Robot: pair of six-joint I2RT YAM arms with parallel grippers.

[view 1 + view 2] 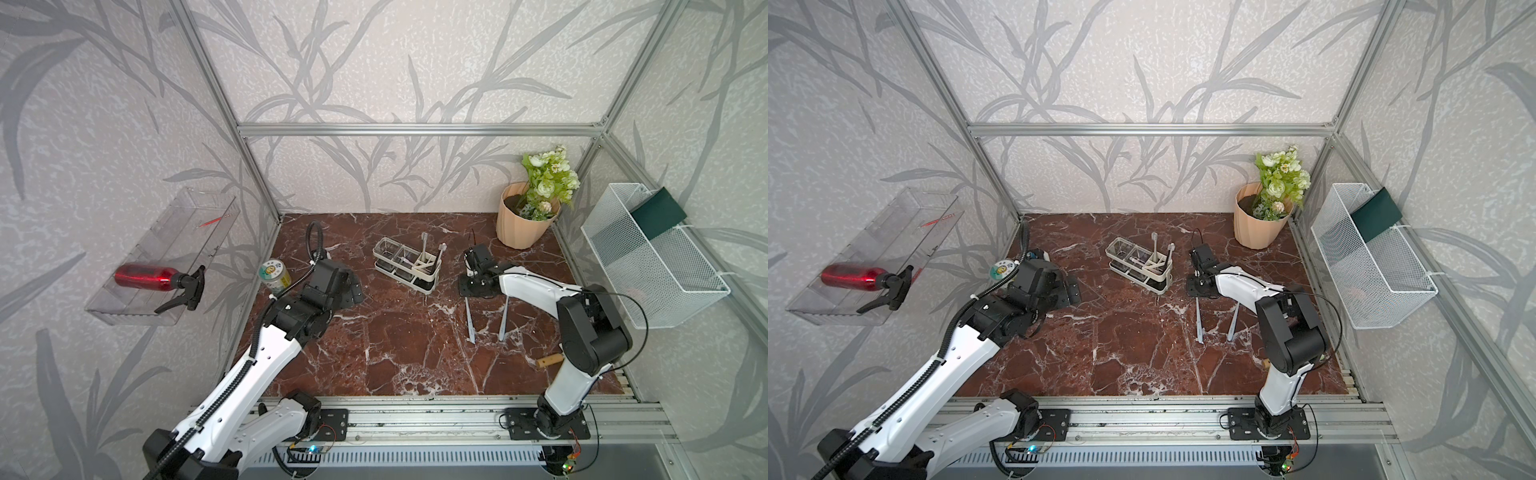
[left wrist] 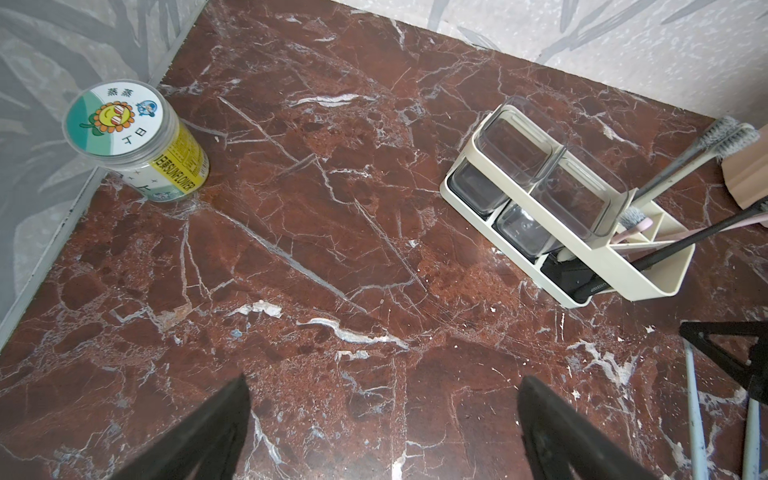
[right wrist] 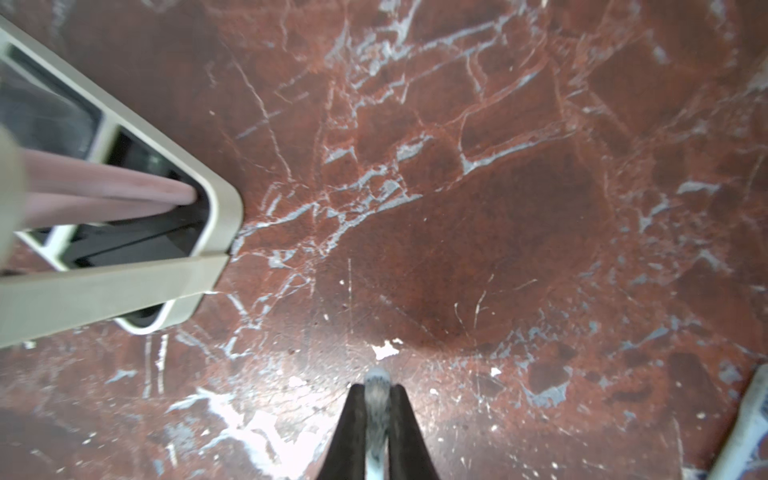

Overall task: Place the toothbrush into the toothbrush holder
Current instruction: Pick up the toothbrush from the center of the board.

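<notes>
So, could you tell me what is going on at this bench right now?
The right hand is shut on a pale toothbrush down at the marble table, just beside the toothbrush holder, which already has several brushes standing in its slotted end. A second toothbrush lies on the table nearby. The left hand is open and empty above the table.

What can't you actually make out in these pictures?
- Right wrist view: the toothbrush in the right gripper is blurred; the fingers hide most of it.
- Right wrist view: the toothbrush holder, cut off by the edge.
- In a top view: a wooden piece, half behind the right arm; unidentifiable.
- Left wrist view: left gripper, fingers cut off by the picture's edge.
</notes>
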